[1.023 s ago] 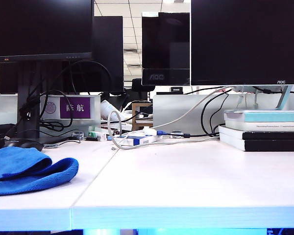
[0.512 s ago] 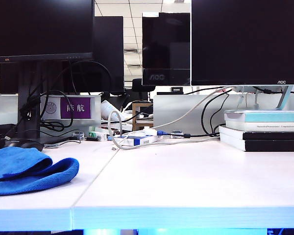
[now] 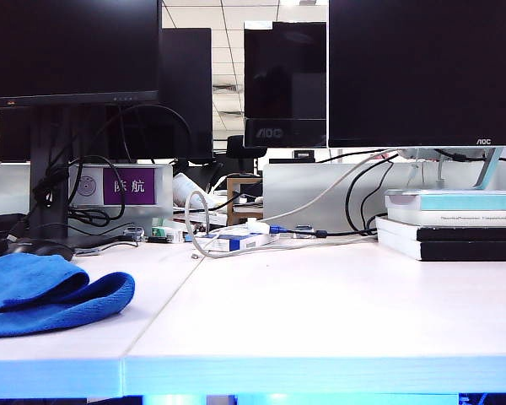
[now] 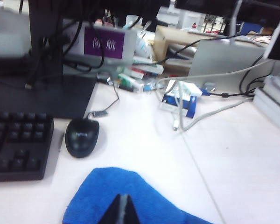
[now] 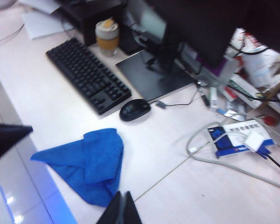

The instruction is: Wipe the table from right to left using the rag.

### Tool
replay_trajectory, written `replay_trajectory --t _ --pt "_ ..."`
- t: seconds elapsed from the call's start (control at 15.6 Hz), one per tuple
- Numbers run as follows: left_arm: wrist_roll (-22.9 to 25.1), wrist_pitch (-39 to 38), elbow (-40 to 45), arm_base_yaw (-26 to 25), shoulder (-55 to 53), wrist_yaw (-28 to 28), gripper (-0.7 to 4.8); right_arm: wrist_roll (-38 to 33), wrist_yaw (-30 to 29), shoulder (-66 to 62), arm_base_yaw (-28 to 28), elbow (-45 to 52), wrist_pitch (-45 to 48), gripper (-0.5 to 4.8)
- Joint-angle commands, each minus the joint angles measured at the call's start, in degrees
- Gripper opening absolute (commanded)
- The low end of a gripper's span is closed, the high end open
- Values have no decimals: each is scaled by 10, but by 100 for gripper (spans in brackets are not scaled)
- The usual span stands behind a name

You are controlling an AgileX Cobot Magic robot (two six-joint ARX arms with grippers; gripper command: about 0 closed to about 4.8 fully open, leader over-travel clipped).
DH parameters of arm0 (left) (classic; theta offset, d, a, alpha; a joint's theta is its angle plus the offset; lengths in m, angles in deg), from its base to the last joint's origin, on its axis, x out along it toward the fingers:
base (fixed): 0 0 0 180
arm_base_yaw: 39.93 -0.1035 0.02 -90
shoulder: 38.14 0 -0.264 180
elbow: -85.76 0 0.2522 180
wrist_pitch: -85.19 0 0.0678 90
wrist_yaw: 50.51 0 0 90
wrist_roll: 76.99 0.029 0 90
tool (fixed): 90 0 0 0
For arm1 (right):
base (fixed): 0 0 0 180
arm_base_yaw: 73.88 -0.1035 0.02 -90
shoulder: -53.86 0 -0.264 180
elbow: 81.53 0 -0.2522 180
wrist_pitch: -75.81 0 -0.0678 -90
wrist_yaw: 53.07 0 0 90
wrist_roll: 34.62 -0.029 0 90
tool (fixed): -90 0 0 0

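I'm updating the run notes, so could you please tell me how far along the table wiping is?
It looks essentially finished: the rag lies bunched at the left end of the table, beside the computer mouse. Nothing is in hand: the left end effector and right end effector are both shut, above the table, holding nothing. Nothing obvious is left beyond pulling the arms clear.

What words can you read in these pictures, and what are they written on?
"AOC": lower bezel of the middle monitor.
"AOC": lower bezel of the right monitor, tiny.
"陈航": purple name sign on the grey partition.
Book spines in the stack: print too small to read.
Blue and white box by the cables: blurred, unreadable.
Black mouse: faint logo, unreadable.
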Motion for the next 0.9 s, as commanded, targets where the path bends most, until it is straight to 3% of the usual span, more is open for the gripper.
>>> replay_trajectory --t 0.06,0.38,0.58,0.64,0.9 --pt "-20 52 36 0 1 -24 -6 -17 2 18 0 1 3 -5" --pt "-31 112 109 0 1 -24 -6 -17 2 44 0 38 3 -5" --pt "0 130 131 3 1 -24 -6 -17 12 73 0 64 3 -5" --pt "41 130 141 4 1 -22 -6 -17 12 83 0 66 3 -5" --pt "99 129 170 4 1 -22 -6 -17 12 100 0 66 3 -5"
